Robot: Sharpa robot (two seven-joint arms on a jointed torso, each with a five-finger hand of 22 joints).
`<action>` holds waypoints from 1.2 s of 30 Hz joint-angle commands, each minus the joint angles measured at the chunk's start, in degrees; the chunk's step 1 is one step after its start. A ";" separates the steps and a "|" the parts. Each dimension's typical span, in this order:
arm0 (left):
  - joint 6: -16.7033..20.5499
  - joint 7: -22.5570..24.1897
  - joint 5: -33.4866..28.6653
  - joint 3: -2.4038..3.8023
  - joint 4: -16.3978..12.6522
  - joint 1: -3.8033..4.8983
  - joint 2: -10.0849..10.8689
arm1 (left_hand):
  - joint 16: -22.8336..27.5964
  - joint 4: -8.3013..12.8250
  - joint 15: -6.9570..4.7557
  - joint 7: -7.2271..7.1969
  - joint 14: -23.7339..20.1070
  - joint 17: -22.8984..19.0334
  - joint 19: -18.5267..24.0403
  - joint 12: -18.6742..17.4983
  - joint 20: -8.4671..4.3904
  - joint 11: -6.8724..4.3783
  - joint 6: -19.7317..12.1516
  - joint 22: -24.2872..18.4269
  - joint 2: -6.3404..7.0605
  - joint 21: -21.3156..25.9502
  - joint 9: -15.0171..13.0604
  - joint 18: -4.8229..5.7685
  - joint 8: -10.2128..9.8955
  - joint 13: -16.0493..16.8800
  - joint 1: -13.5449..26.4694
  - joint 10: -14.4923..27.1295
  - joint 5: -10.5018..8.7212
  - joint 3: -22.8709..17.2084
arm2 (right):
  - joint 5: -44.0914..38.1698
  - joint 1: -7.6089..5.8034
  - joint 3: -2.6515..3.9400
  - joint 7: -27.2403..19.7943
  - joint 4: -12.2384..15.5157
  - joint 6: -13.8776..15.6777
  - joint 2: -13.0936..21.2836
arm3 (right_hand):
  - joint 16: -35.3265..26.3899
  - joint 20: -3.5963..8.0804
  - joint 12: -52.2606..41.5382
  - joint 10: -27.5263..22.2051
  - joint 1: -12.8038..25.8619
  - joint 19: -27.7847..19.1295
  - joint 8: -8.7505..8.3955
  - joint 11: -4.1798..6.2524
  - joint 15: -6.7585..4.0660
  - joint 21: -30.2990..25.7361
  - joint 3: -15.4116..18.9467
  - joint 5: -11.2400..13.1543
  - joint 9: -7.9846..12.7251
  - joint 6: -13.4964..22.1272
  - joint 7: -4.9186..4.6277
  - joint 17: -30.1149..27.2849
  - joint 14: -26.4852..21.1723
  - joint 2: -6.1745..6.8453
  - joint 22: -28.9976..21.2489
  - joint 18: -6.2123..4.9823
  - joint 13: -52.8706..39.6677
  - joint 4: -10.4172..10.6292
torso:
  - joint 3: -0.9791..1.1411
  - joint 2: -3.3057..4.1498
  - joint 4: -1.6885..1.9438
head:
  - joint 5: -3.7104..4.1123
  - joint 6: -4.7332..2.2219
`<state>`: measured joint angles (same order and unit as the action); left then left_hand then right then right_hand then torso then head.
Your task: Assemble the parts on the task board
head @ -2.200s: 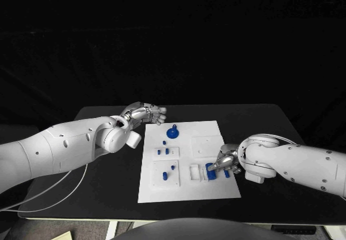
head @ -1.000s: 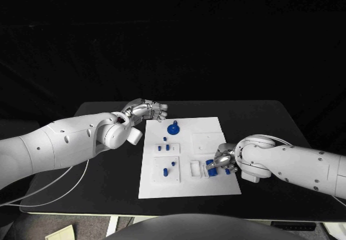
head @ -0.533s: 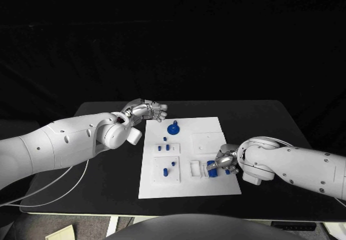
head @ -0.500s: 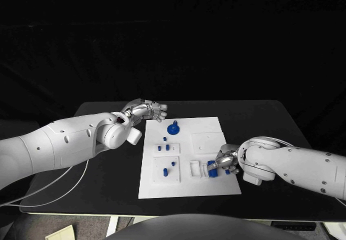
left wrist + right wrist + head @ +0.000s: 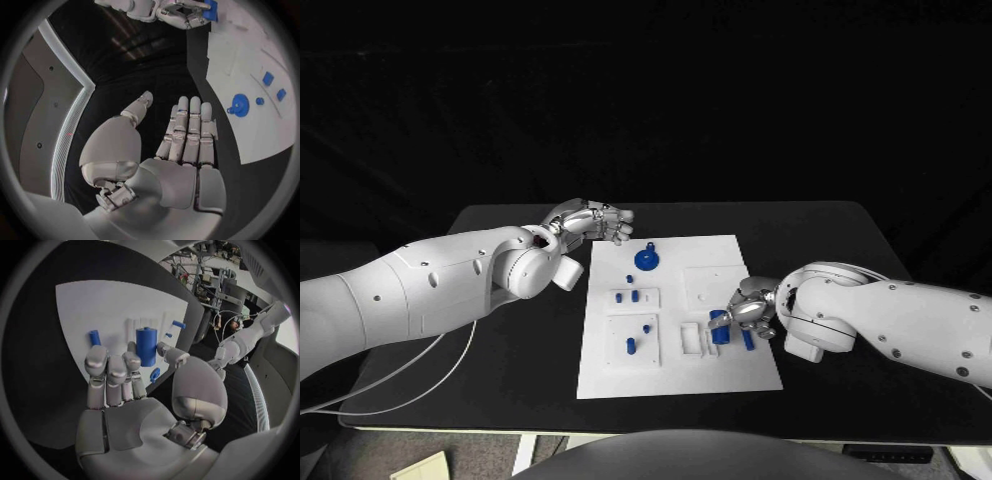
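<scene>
A blue cylinder (image 5: 146, 346) is held on its side by the right robot hand (image 5: 750, 312) above the task board (image 5: 708, 258), presumably to be lowered into a socket. The left robot hand (image 5: 589, 222), fingers apart and empty, is kept beside the board's far corner, clear of the work.

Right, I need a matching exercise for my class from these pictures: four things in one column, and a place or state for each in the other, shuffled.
Column one
1. left hand
2. right hand
3. round blue part
4. task board

Column two
a. white and flat
b. open, by the board's far left corner
c. lies on the board's far end
d. fingers and thumb flank a blue cylinder

Pairs: 1-b, 2-d, 3-c, 4-a
</scene>
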<state>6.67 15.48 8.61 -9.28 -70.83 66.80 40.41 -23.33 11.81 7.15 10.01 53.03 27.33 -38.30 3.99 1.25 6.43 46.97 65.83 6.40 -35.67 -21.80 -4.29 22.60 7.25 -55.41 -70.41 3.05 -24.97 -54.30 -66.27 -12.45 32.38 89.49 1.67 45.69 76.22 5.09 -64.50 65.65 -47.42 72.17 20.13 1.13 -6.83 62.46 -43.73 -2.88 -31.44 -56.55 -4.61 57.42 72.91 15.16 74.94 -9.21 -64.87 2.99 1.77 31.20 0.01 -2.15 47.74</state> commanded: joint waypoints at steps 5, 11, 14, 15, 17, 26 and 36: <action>-0.97 0.35 -0.38 0.04 -0.10 0.03 -0.09 | 0.33 0.43 0.24 -0.10 0.11 0.07 -0.03 0.15 0.39 0.12 -0.31 0.09 -0.47 0.38 0.05 -0.60 0.07 -0.08 -0.15 0.39 -0.06 -0.05 | 2.84 0.03 -0.02 0.12 -0.77 -2.41 -2.36 | -0.32 -0.46 0.32 0.41 0.83 -0.10 -0.12 0.12 -0.36 0.30 0.13 -0.28 0.04 -0.95 -0.49 0.12 0.24 -0.04 0.74 -5.79 -0.02 -0.25 | -0.04 0.06 0.08 | -0.05 0.05; -1.06 0.33 -0.38 0.04 -0.14 0.03 -0.09 | 0.35 0.46 0.24 -0.11 0.12 0.08 -0.04 0.15 0.40 0.12 -0.30 0.10 -0.49 0.39 0.05 -0.60 0.08 -0.08 -0.17 0.39 -0.05 -0.04 | 1.49 0.32 -0.09 0.25 -2.12 -2.86 -4.32 | -0.59 -0.50 0.44 0.36 1.25 -0.18 -0.26 0.10 -0.35 0.32 0.23 -0.23 0.06 -0.90 -0.51 -0.13 0.02 -0.03 0.73 -5.79 -0.02 -0.21 | -0.05 0.09 0.07 | -0.18 0.14; -1.06 0.35 -0.38 0.04 -0.17 0.03 -0.06 | 0.36 0.47 0.24 -0.11 0.12 0.09 -0.04 0.16 0.40 0.12 -0.30 0.11 -0.49 0.40 0.05 -0.60 0.08 -0.08 -0.17 0.39 -0.06 -0.03 | 0.84 0.46 -0.10 0.24 -2.47 -2.90 -4.83 | -0.67 -0.51 0.48 0.34 1.34 -0.21 -0.31 0.10 -0.34 0.32 0.23 -0.23 0.07 -0.88 -0.52 -0.18 -0.04 -0.11 0.73 -5.79 -0.02 -0.21 | -0.04 0.08 0.05 | -0.20 0.16; -1.11 0.35 -0.38 0.04 -0.18 0.03 -0.07 | 0.36 0.48 0.24 -0.11 0.12 0.09 -0.04 0.16 0.40 0.12 -0.29 0.11 -0.49 0.40 0.05 -0.59 0.08 -0.08 -0.18 0.39 -0.06 -0.03 | 0.69 0.49 -0.10 0.23 -2.61 -2.99 -5.01 | -0.68 -0.51 0.49 0.33 1.35 -0.22 -0.32 0.09 -0.34 0.32 0.23 -0.23 0.07 -0.88 -0.52 -0.19 -0.06 -0.12 0.72 -5.79 -0.02 -0.22 | -0.05 0.09 0.05 | -0.20 0.15; -1.11 0.33 -0.38 0.04 -0.20 0.03 -0.09 | 0.37 0.49 0.24 -0.11 0.12 0.10 -0.04 0.16 0.40 0.12 -0.29 0.11 -0.49 0.40 0.05 -0.59 0.08 -0.09 -0.19 0.39 -0.06 -0.03 | 0.38 0.51 -0.10 0.36 -2.92 -3.30 -5.32 | -0.69 -0.52 0.50 0.32 1.39 -0.23 -0.33 0.09 -0.34 0.32 0.23 -0.22 0.07 -0.87 -0.53 -0.14 -0.05 -0.12 0.72 -5.79 -0.03 -0.22 | -0.02 0.10 0.02 | -0.27 0.18; -1.15 0.31 -0.38 0.05 -0.33 0.04 0.06 | 0.40 0.54 0.25 -0.11 0.12 0.12 -0.04 0.16 0.41 0.13 -0.28 0.13 -0.50 0.42 0.05 -0.59 0.09 -0.09 -0.22 0.39 -0.06 -0.01 | -1.21 0.82 -0.12 0.82 -4.30 -4.99 -6.03 | -0.81 -0.55 0.60 0.24 1.71 -0.33 -0.46 0.06 -0.31 0.34 0.31 -0.15 0.07 -0.81 -0.56 -0.09 -0.13 -0.27 0.73 -5.79 -0.06 -0.21 | 0.02 0.16 -0.02 | -0.54 0.45; -1.00 0.25 -0.38 0.06 -0.53 0.05 0.28 | 0.44 0.59 0.25 -0.11 0.11 0.15 -0.03 0.16 0.41 0.13 -0.27 0.15 -0.46 0.45 0.05 -0.58 0.09 -0.11 -0.25 0.40 -0.06 0.02 | -1.23 1.80 -0.12 0.64 -5.26 -5.15 -6.74 | -0.90 -0.57 0.67 0.16 1.91 -0.42 -0.56 0.03 -0.29 0.36 0.40 -0.13 0.08 -0.74 -0.59 -0.03 -0.18 -0.25 0.73 -5.79 -0.08 -0.26 | 0.03 0.18 -0.01 | -1.31 0.79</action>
<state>6.35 15.39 8.60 -9.28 -71.18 66.80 40.71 -23.10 12.09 7.15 10.01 53.03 27.39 -38.30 3.99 1.25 6.43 46.97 65.92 6.40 -35.48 -21.81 -4.17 22.60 7.21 -55.41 -70.41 3.05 -24.93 -54.68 -64.58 -12.56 33.09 84.25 -2.04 39.05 75.60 4.79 -64.05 65.86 -46.10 72.06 19.90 1.12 -7.07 62.56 -43.57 -2.88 -31.42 -56.61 -4.72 57.32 72.90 15.01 74.92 -9.29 -64.91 2.84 1.81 31.38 0.01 -3.26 48.41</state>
